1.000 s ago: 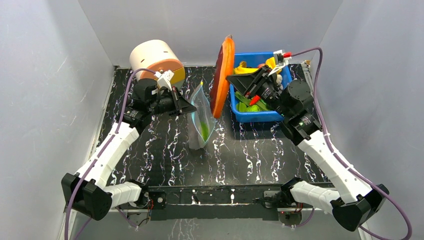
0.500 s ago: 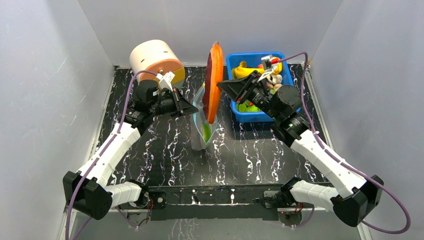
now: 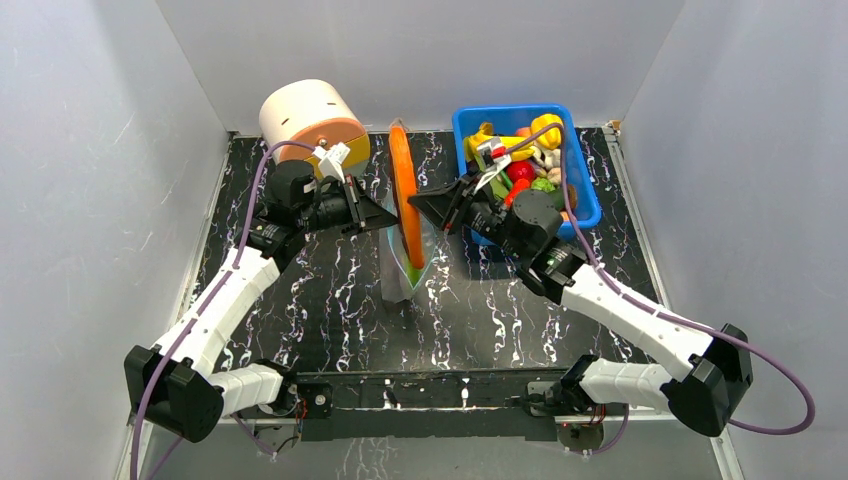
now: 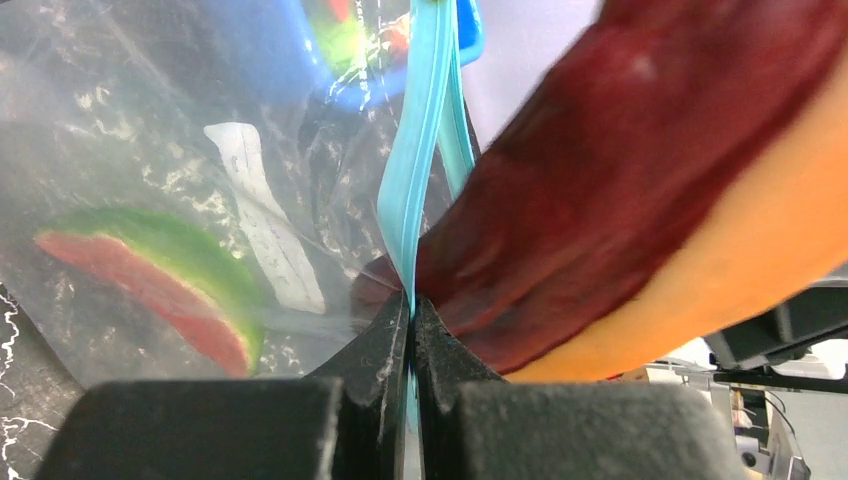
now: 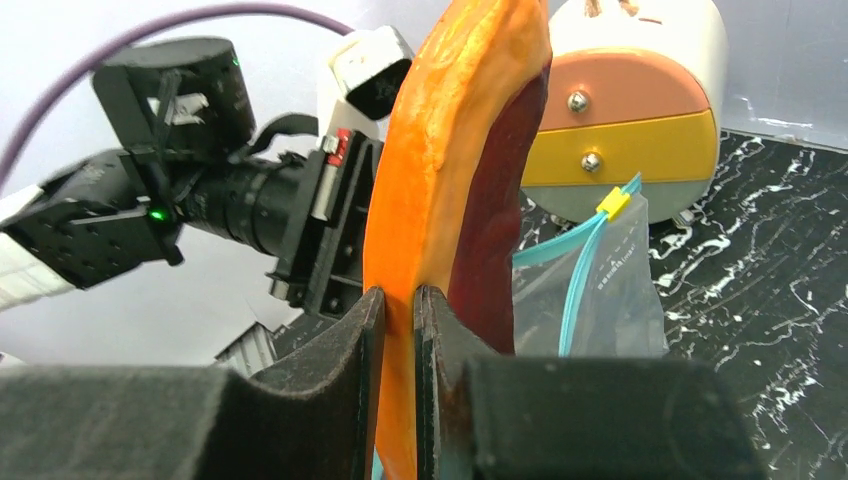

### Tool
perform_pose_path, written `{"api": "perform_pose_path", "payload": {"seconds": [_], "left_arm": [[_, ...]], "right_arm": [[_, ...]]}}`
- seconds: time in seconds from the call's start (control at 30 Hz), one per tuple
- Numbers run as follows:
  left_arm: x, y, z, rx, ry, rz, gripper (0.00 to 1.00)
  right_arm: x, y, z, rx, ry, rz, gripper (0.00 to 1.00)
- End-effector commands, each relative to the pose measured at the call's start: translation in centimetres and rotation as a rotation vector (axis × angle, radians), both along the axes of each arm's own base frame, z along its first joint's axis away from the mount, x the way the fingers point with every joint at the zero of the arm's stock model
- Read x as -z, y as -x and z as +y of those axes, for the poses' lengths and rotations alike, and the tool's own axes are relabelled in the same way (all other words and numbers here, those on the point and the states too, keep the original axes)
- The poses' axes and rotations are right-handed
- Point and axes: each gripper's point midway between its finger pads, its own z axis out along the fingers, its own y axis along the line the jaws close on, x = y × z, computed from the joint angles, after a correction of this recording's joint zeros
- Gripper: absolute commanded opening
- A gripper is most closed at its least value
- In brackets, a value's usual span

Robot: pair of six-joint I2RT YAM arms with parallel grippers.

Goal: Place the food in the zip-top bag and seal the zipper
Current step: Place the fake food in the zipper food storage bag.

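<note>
The right hand, clenched on the orange food slice, has swung it toward 8 o'clock into the zip-top bag at desk centre, whose zipper the left hand pinches; release looks next

Your left arm and right arm wore white shells between black joints, each trailed by a purple cable. The fingers were matte black wedges. A green light glowed on your left wrist.
</note>
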Motion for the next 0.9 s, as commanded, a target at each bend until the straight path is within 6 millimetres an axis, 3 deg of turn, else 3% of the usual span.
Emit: {"api": "perform_pose_path", "payload": {"seconds": [0.0, 0.23, 0.43, 0.87], "left_arm": [[-2.3, 1.0, -0.5, 0.05, 0.057, -0.044, 0.0], [-2.6, 1.3, -0.2, 0.032, 0.073, -0.063, 0.0], [-2.6, 1.0, -0.2, 0.021, 0.076, -0.076, 0.0], [-3.0, 1.0, -0.5, 0.03, 0.106, -0.095, 0.0]], "right_arm": [[-2.0, 0.0, -0.6, 0.042, -0.033, -0.111, 0.12], [0.8, 0.4, -0.7, 0.043, 0.004, -0.076, 0.14], [4.6, 1.3, -0.5, 0.009, 0.105, -0.032, 0.17], [7.1, 2.0, -0.5, -0.019, 0.183, 0.04, 0.22]]}}
